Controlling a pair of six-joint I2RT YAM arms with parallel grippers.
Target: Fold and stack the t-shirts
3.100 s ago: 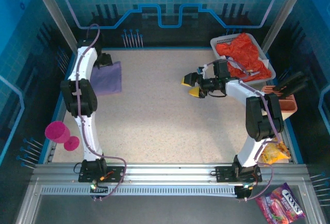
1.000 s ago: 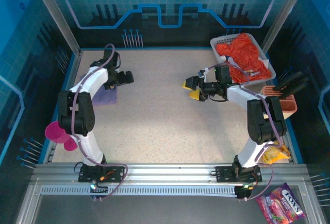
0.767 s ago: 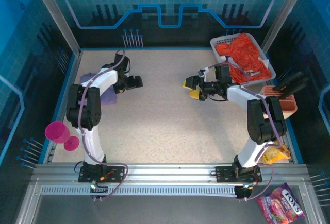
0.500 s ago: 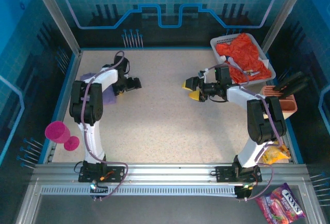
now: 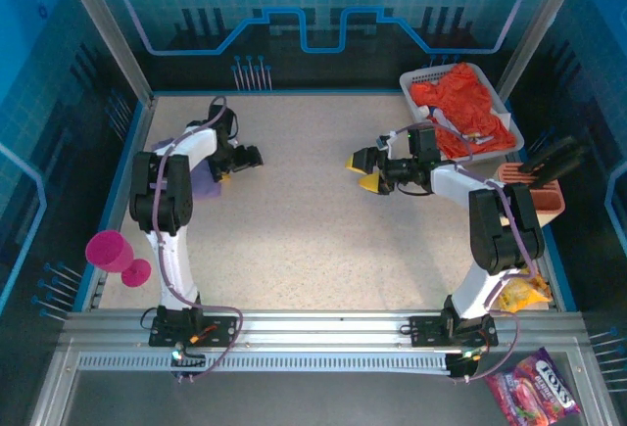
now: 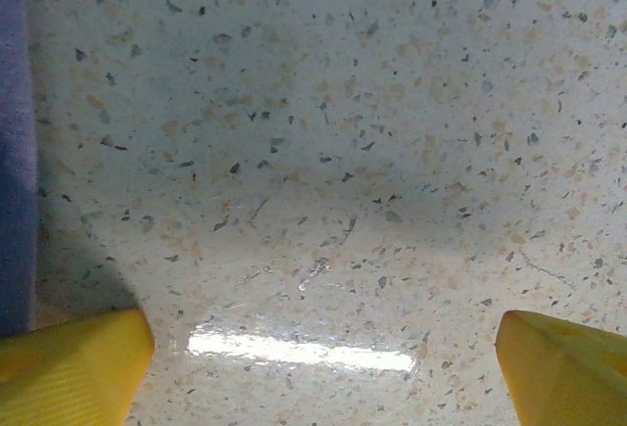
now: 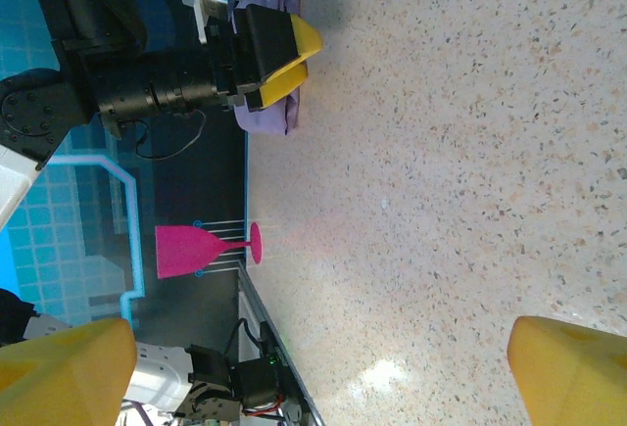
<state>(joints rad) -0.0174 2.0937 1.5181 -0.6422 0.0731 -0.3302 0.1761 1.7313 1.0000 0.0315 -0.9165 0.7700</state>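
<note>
Overhead, both arms reach over the speckled worktop [image 5: 304, 240]. Left claw [image 6: 323, 338] released and empty, low over bare surface just beside the purple shirt [image 6: 14, 132] at the left edge. Right claw [image 5: 362, 169] released and empty, near the basket [image 5: 410, 82] holding the crumpled orange shirt [image 5: 465, 103], far right corner

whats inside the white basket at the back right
A crumpled orange-red t-shirt fills the white basket, heaped up to its rim. Anything beneath the shirt, and the bottom of the basket, is covered by the cloth and cannot be seen.
</note>
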